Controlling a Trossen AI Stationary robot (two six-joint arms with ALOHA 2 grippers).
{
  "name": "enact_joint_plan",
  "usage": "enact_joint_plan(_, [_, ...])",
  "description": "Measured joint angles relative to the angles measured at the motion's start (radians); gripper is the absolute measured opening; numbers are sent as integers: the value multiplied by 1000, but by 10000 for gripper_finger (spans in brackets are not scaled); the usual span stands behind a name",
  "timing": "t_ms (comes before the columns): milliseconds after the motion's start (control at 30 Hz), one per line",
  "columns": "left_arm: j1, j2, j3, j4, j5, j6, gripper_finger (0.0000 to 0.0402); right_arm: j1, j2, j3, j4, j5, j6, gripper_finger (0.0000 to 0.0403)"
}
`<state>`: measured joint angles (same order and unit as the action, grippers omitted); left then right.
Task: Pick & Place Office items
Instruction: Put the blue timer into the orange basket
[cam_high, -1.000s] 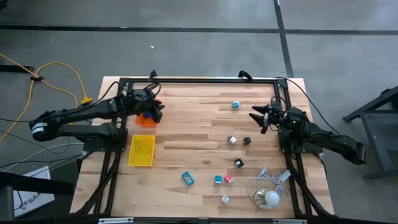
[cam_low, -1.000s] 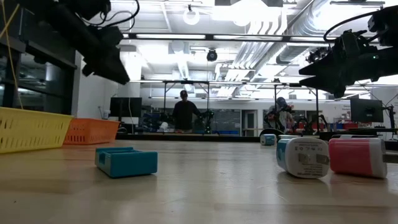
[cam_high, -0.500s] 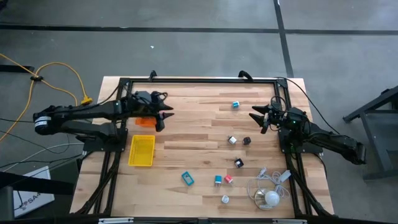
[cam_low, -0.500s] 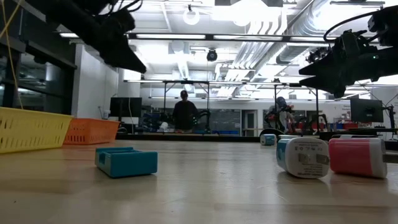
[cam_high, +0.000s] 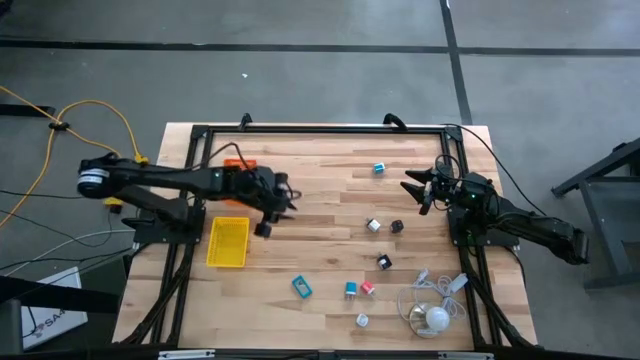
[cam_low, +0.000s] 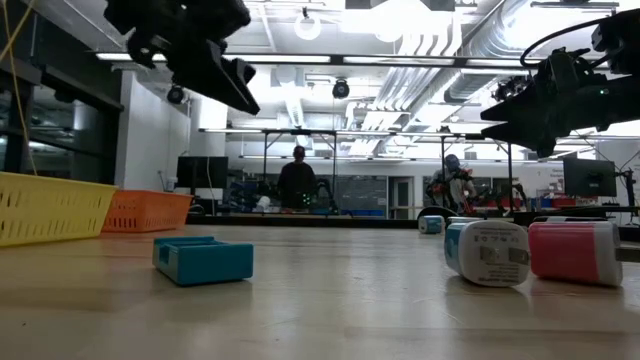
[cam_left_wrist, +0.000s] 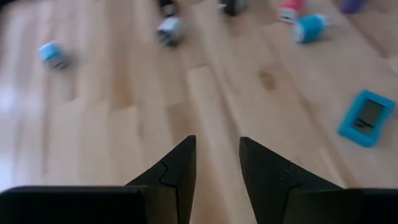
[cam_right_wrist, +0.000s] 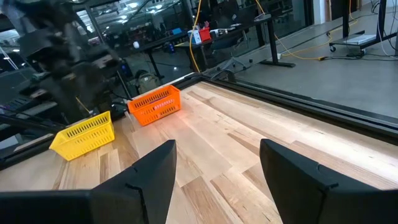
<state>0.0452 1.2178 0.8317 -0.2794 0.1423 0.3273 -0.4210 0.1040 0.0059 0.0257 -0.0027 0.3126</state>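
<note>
The office items lie scattered on the right half of the wooden table: a blue block (cam_high: 379, 168), a white bit (cam_high: 373, 225), black clips (cam_high: 397, 226) (cam_high: 385, 262), a teal block (cam_high: 302, 287), blue (cam_high: 351, 290) and pink (cam_high: 368, 288) blocks, and a white one (cam_high: 362, 320). My left gripper (cam_high: 280, 205) hangs open above bare wood left of the table's middle, with nothing between its fingers (cam_left_wrist: 217, 155). Ahead of it are the teal block (cam_left_wrist: 367, 118) and a blue block (cam_left_wrist: 310, 28). My right gripper (cam_high: 415, 188) waits open near the right edge, raised off the table (cam_right_wrist: 217, 155).
A yellow tray (cam_high: 228, 242) lies at the left edge, and an orange tray (cam_high: 234, 164) sits behind it, partly under my left arm. A white cable bundle with a round piece (cam_high: 430, 312) lies at the near right corner. People stand in the room beyond the table (cam_low: 299, 180).
My left gripper has swung from above the orange tray toward the table's middle and a little toward the near edge, staying raised. The right arm and the items have kept still.
</note>
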Motion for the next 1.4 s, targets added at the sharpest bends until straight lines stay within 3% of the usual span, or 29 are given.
enact_joint_plan(133, [-82,17,0,3,-21,34,115,0,0,0,0,0,0,219])
enact_joint_plan(300, [-179,26,0,-1,-46,-42,115,0,0,0,0,0,0,219])
enact_joint_plan(567, [-274,52,0,-25,-44,-38,115,0,0,0,0,0,0,219])
enact_joint_plan(867, [-311,196,0,-18,108,43,115,0,0,0,0,0,0,219])
enact_joint_plan(1100, [-342,251,0,14,123,211,115,0,0,0,0,0,0,219])
enact_joint_plan(1400, [-332,352,0,155,183,200,115,0,0,0,1,0,0,219])
